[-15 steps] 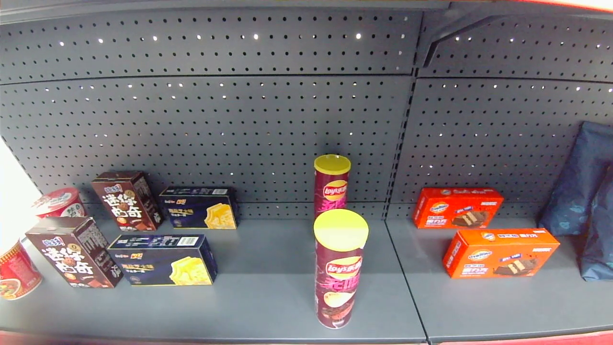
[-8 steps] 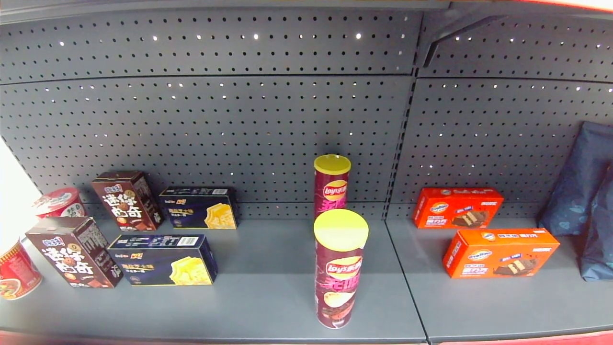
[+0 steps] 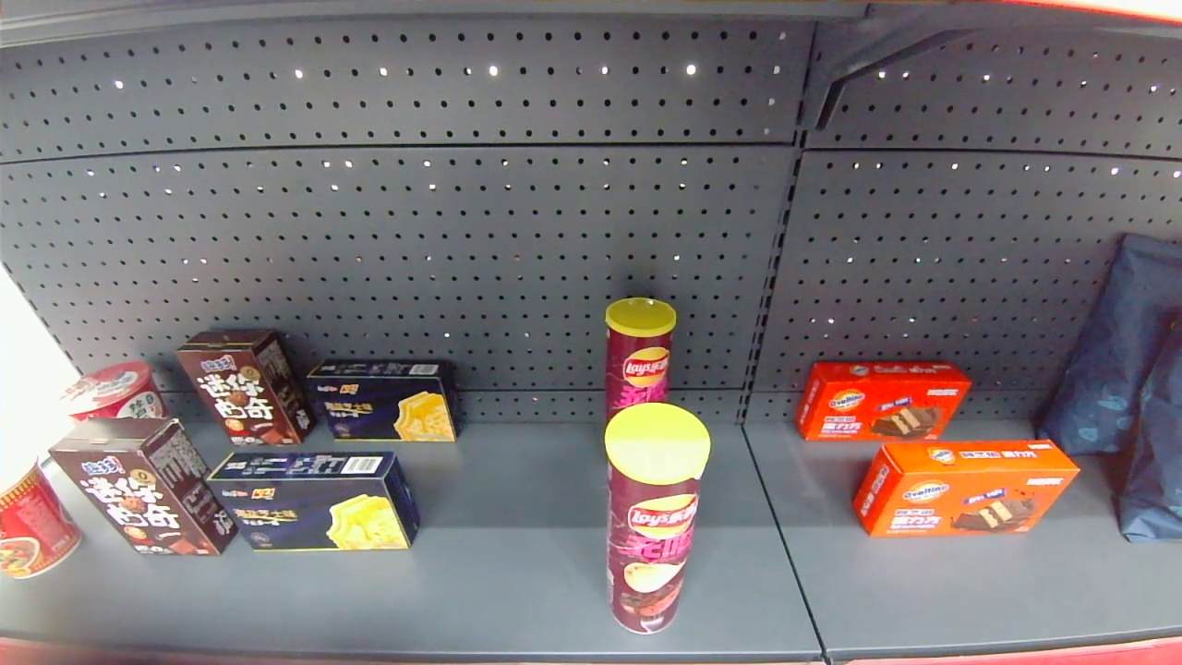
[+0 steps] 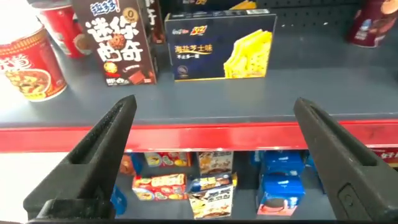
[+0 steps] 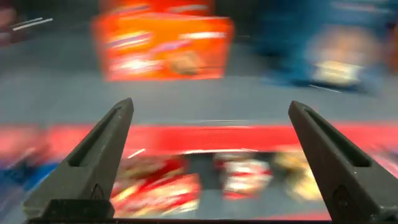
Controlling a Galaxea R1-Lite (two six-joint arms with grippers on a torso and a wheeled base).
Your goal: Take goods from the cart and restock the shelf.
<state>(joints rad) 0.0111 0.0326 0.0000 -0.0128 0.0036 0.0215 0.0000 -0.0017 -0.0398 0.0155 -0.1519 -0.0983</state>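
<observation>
The grey shelf [image 3: 517,563] holds two maroon chip cans with yellow lids [image 3: 657,517], one behind the other. To their left stand two navy boxes [image 3: 314,499], two brown boxes [image 3: 143,485] and red cup noodles [image 3: 32,531]; two orange boxes [image 3: 965,485] lie to the right. My left gripper [image 4: 214,102] is open with nothing in it, in front of the shelf's red front edge [image 4: 205,134], facing a brown box [image 4: 118,40] and a navy box [image 4: 221,43]. My right gripper [image 5: 210,104] is open and holds nothing, facing an orange box [image 5: 163,46].
Dark blue bags [image 3: 1122,342] lean at the shelf's far right. Bare shelf floor lies between the navy boxes and the chip cans. A perforated back panel [image 3: 462,240] closes the rear. A lower shelf with more packaged goods [image 4: 211,186] sits under the red edge.
</observation>
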